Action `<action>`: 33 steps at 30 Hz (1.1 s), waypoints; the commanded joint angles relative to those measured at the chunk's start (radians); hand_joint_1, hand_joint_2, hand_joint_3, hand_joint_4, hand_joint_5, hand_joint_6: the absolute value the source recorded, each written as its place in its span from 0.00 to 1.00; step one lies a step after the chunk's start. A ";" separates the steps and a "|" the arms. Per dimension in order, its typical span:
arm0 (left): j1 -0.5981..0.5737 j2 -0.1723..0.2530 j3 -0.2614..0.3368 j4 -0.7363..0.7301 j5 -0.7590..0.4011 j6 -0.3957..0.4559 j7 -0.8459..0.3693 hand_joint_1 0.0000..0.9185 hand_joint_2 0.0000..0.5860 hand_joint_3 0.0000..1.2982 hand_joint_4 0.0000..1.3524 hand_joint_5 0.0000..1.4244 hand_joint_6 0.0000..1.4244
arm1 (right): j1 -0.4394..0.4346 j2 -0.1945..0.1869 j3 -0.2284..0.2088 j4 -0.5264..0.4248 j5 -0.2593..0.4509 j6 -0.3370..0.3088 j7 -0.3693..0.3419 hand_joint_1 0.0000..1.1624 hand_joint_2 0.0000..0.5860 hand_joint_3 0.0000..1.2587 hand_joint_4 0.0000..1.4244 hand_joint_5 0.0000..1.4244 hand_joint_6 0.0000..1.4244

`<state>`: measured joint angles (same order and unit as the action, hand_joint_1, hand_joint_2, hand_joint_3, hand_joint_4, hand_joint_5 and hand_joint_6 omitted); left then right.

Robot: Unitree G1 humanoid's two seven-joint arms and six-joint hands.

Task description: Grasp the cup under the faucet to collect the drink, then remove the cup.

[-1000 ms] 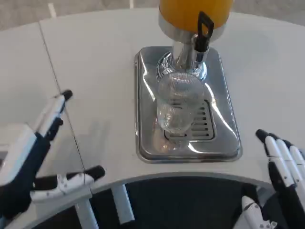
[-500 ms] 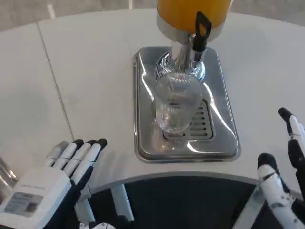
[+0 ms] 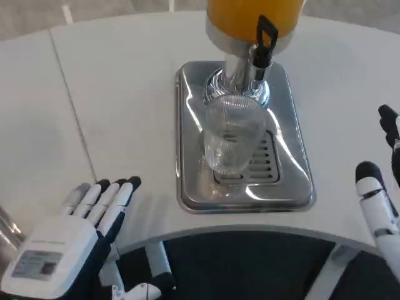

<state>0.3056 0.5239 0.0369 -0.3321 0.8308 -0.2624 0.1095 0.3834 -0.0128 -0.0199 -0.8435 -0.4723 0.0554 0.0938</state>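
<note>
A clear ribbed plastic cup (image 3: 232,136) stands upright and empty on the silver drip tray (image 3: 189,162), right below the black faucet lever (image 3: 263,42) of the orange drink dispenser (image 3: 250,15). My left hand (image 3: 75,237) hovers over the table's near left edge, back up, fingers stretched out and holding nothing. My right hand (image 3: 381,194) is at the right edge of the picture, fingers spread apart and empty. Both hands are well clear of the cup.
The tray sits in the middle of the white table (image 3: 125,94). A thin seam (image 3: 72,106) runs across the tabletop on the left. The table's curved front edge passes just below the tray.
My left hand has turned back up, come in low at the near left edge and now holds still. My right hand has lifted and drifted slightly right. The cup has not moved.
</note>
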 commanded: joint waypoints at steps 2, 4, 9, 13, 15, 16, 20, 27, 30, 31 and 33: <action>0.011 -0.011 -0.015 -0.018 0.003 0.016 -0.019 0.00 0.20 0.00 0.00 0.00 0.00 | -0.090 -0.041 -0.067 0.066 0.097 0.037 0.014 0.00 0.95 0.00 0.00 0.00 0.00; 0.012 -0.016 -0.015 -0.019 -0.001 0.020 -0.016 0.00 0.20 0.00 0.00 0.00 0.00 | -0.122 -0.051 -0.078 0.079 0.119 0.048 0.013 0.00 0.96 0.00 0.00 0.00 0.00; 0.011 -0.021 -0.017 -0.019 -0.001 0.023 -0.012 0.00 0.20 0.00 0.00 0.00 0.00 | -0.204 -0.070 -0.096 0.112 0.163 0.078 0.009 0.00 0.96 0.00 0.00 0.00 0.00; 0.005 -0.023 -0.022 -0.016 0.000 0.028 -0.015 0.00 0.20 0.00 0.00 0.00 0.00 | -0.246 -0.079 -0.093 0.119 0.177 0.100 0.005 0.00 0.97 0.00 0.00 0.00 0.00; 0.004 -0.023 -0.025 -0.013 0.000 0.030 -0.018 0.00 0.20 0.00 0.00 0.00 0.00 | -0.275 -0.091 -0.087 0.114 0.175 0.123 0.016 0.00 0.99 0.00 0.00 0.00 0.00; 0.002 -0.023 -0.026 -0.011 0.001 0.031 -0.019 0.00 0.20 0.00 0.00 0.00 0.00 | -0.285 -0.097 -0.084 0.112 0.176 0.133 0.020 0.00 1.00 0.00 0.00 0.00 0.00; -0.005 -0.021 -0.031 -0.004 -0.003 0.037 -0.026 0.00 0.20 0.00 0.00 0.00 0.00 | -0.373 -0.131 -0.058 0.114 0.164 0.186 0.042 0.00 1.00 0.00 0.00 0.00 0.00; -0.013 -0.024 -0.034 0.000 -0.006 0.046 -0.032 0.00 0.20 0.00 0.00 0.00 0.00 | -0.526 -0.184 -0.058 0.177 0.167 0.238 0.049 0.00 1.00 0.00 0.00 0.00 0.00; -0.015 -0.025 -0.036 0.002 -0.007 0.049 -0.034 0.00 0.21 0.00 0.00 0.00 0.00 | -0.556 -0.190 -0.045 0.202 0.165 0.240 0.044 0.00 1.00 0.00 0.00 0.00 0.00; -0.016 -0.025 -0.035 0.002 -0.007 0.050 -0.034 0.00 0.21 0.00 0.00 0.00 0.00 | -0.564 -0.190 -0.040 0.209 0.165 0.241 0.040 0.00 1.00 0.00 0.00 0.00 0.00; -0.016 -0.024 -0.034 0.003 -0.008 0.051 -0.035 0.00 0.22 0.00 0.00 0.00 0.00 | -0.578 -0.189 -0.035 0.219 0.164 0.241 0.036 0.00 1.00 0.00 0.00 0.00 0.00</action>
<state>0.2878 0.5057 0.0137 -0.3389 0.8297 -0.2172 0.0856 -0.1783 -0.1972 -0.0624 -0.6421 -0.3097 0.2905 0.1373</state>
